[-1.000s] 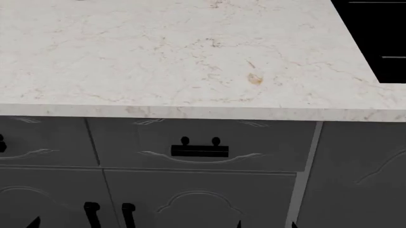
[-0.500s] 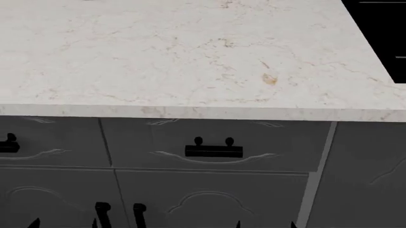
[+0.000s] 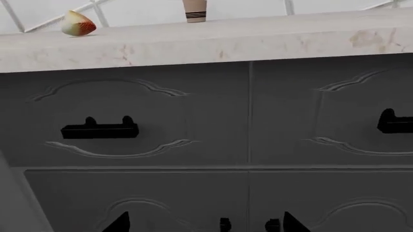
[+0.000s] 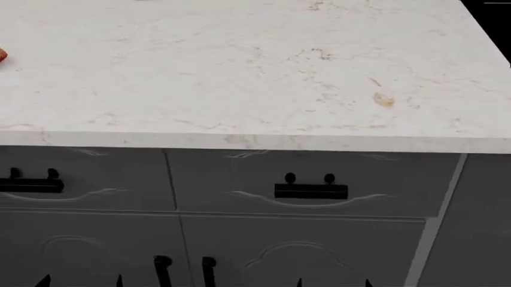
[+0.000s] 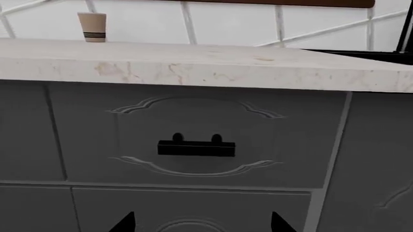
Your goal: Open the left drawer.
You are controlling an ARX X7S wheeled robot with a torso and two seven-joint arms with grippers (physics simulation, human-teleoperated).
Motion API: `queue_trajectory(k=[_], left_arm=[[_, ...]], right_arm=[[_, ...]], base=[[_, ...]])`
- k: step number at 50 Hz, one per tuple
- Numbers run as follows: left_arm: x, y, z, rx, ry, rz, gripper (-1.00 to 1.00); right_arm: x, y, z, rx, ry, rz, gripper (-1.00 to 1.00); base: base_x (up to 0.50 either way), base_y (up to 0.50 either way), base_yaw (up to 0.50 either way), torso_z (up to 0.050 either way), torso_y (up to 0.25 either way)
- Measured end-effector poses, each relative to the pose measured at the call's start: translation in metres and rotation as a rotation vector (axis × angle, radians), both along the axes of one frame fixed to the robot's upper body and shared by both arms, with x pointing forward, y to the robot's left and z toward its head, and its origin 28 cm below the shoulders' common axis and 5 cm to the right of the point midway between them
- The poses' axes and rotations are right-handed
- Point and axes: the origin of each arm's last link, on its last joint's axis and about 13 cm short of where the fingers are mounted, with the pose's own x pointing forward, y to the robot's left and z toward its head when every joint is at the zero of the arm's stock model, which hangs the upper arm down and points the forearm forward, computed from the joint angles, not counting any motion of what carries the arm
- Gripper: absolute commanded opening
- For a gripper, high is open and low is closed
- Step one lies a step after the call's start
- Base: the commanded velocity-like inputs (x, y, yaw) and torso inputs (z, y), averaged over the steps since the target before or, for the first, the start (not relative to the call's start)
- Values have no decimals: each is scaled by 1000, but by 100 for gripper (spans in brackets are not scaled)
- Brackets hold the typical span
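Observation:
The left drawer point(image 4: 80, 179) is the dark-grey carved front at the head view's left, shut, with a black bar handle point(image 4: 32, 183). In the left wrist view the drawer point(image 3: 129, 118) and its handle point(image 3: 100, 129) lie ahead and a little to one side of my left gripper point(image 3: 203, 227). That gripper is open and empty, clear of the front. My right gripper point(image 5: 202, 226) is open and empty, facing the matching right drawer front point(image 5: 193, 140). In the head view only the fingertips of the left gripper point(image 4: 80, 282) and the right gripper point(image 4: 334, 283) show, at the bottom edge.
A pale marble countertop point(image 4: 239, 72) overhangs the drawers. A striped cup point(image 3: 195, 10) and a red-white fruit point(image 3: 77, 24) stand on it near the tiled wall. Below are cabinet doors with vertical black handles point(image 4: 185, 270). A plain dark panel point(image 4: 479, 227) is at the right.
The head view has shifted left: the cabinet fronts slid right in the picture and the left drawer's handle has come fully into view. Both drawers stay shut.

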Motion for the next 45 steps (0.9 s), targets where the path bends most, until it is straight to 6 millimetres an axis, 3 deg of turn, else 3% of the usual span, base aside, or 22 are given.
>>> queue_trajectory(k=[45], left_arm=[[-1, 0, 0, 7, 1, 7, 100]], right_arm=[[0, 0, 0, 0, 1, 2, 100]], base=[[0, 228, 0, 0, 0]])
